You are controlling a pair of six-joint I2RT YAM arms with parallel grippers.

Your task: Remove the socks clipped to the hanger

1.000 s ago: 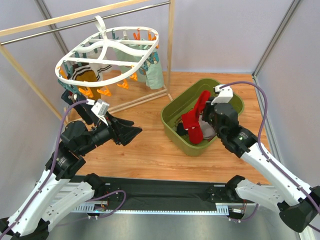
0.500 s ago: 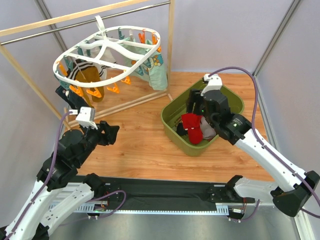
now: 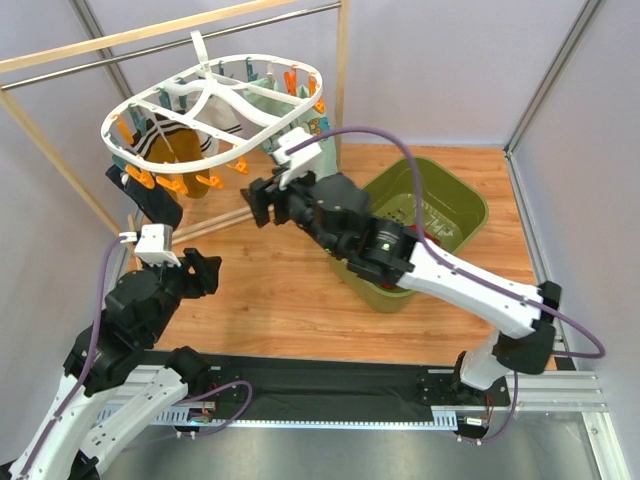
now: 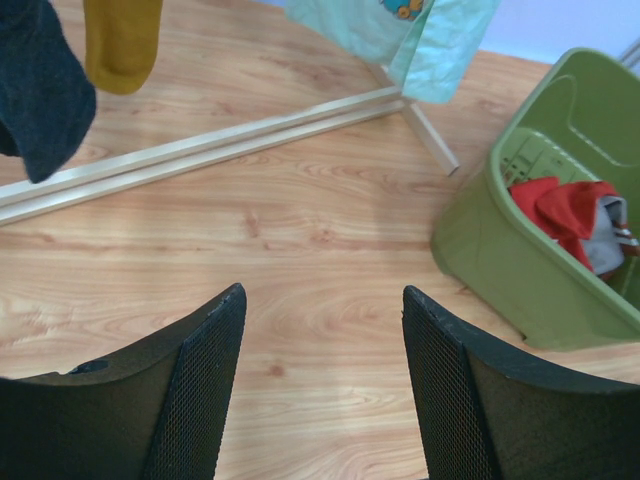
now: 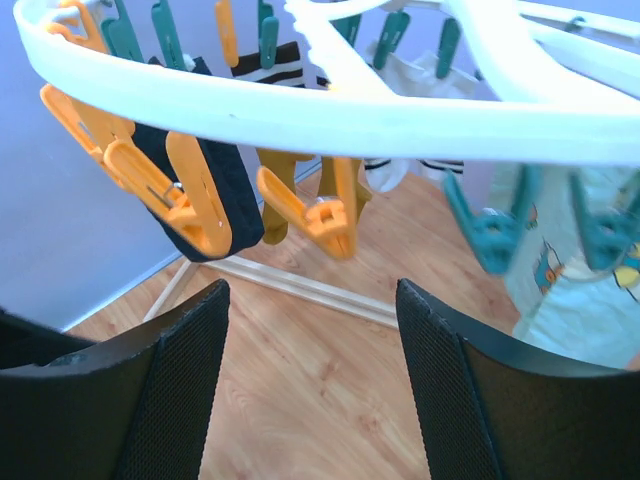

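The white oval hanger [image 3: 205, 108] hangs from the rail, with socks clipped under it: a mustard sock [image 3: 170, 148], a dark sock [image 3: 157, 205] and a mint printed sock [image 3: 308, 150]. My right gripper [image 3: 263, 203] is open and empty, just below the hanger's near rim [image 5: 300, 112]. Ahead of it hang orange clips [image 5: 310, 215], the dark sock [image 5: 228, 205] and the mint sock [image 5: 560, 290]. My left gripper [image 3: 204, 272] is open and empty, well above the floor [image 4: 322, 300]. The left wrist view shows the dark sock [image 4: 40, 90] and the mustard sock [image 4: 122, 40] above.
A green bin [image 3: 452, 205] stands at the right, holding a red sock [image 4: 560, 210] and others. The wooden and metal rail frame [image 3: 340, 90] has its base bar [image 4: 230, 145] lying on the floor. Teal clips [image 5: 490, 235] dangle from the hanger. Grey walls close in both sides.
My right gripper opened and let the red sock go into the bin, then swung left to under the hanger. My left arm drew back toward the near left. The hanger swayed.
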